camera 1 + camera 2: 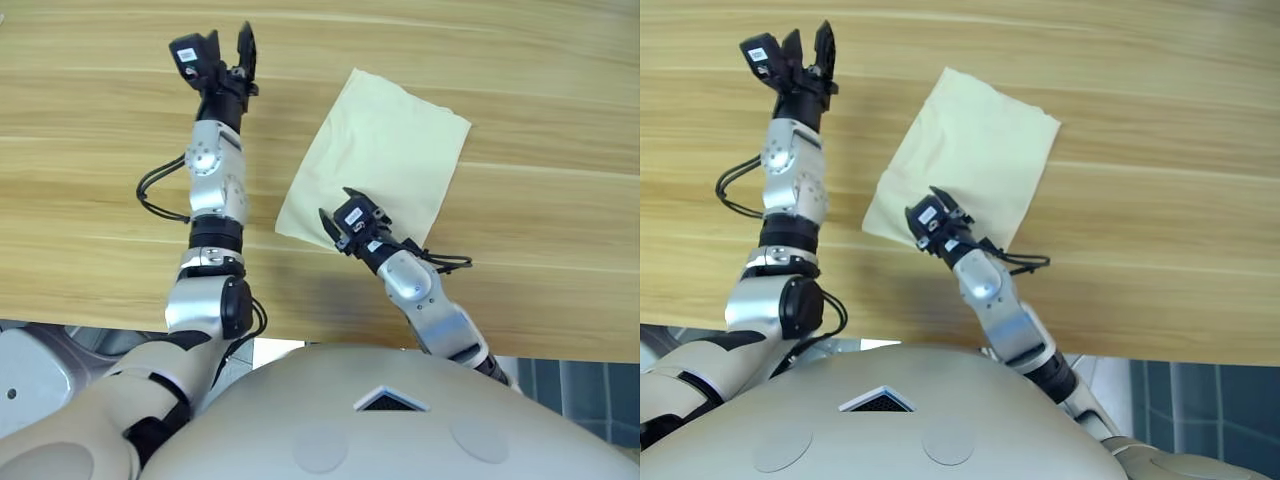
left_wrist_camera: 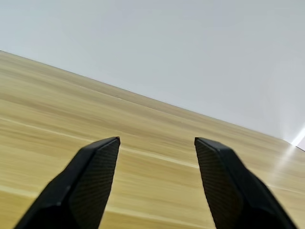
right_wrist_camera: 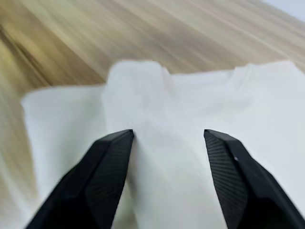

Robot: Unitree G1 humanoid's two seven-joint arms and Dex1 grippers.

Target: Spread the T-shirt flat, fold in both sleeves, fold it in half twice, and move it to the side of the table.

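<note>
While folded T-shirt [image 1: 385,150] lies on table [image 1: 550,260], right gripper [image 3: 168,132] spread at its near edge, left gripper [image 2: 157,139] spread, well aside

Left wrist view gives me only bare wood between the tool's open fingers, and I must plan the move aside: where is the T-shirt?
Observer: The T-shirt lies folded into a compact rectangle on the table, to the right of your left tool, apart from it.
Operator: And the other tool?
Observer: The right tool is open, above the shirt's near edge.
</note>
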